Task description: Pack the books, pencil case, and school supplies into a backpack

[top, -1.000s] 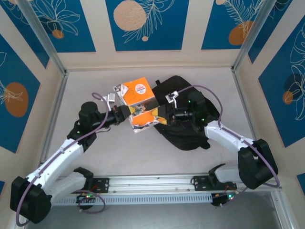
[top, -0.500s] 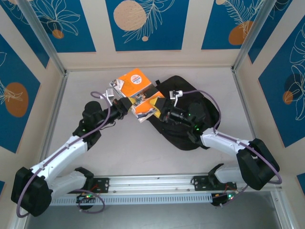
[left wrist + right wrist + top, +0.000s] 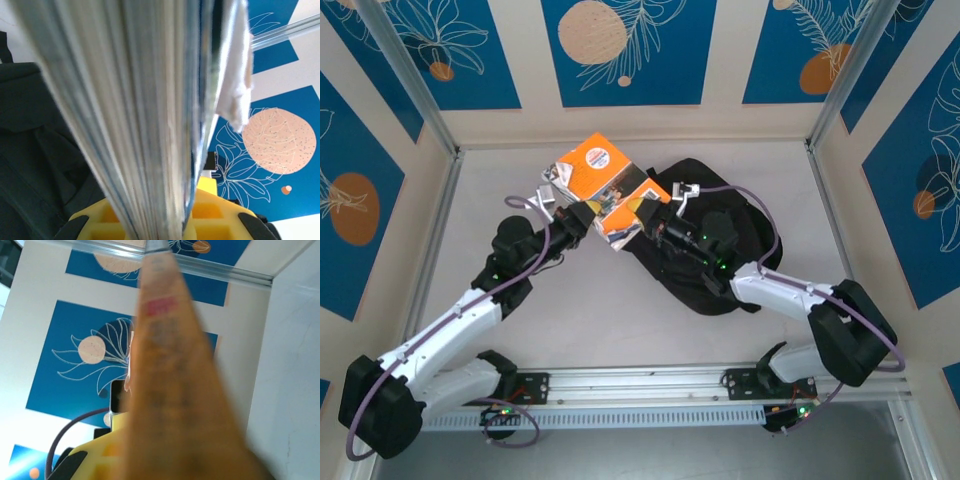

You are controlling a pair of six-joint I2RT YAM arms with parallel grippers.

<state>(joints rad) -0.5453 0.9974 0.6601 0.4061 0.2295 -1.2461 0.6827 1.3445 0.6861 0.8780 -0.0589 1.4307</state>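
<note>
The pale desk (image 3: 570, 320) carries the black backpack (image 3: 705, 180), which lies flat right of centre, partly under the right arm. At its upper left corner the orange books (image 3: 600, 175) are held tilted above the desk between both arms. The left claw (image 3: 582, 225) is clamped on their lower left edge. The right claw (image 3: 642, 215) has the opposite edge between its jaws; whether it grips, I cannot tell.

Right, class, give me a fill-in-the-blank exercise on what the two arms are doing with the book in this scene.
The book gripped by the left hand and the right hand has an ___ cover. The backpack lying on the table is ___ in colour. The backpack lies under the arm of the ___ hand.
Missing words: orange; black; right.
</note>
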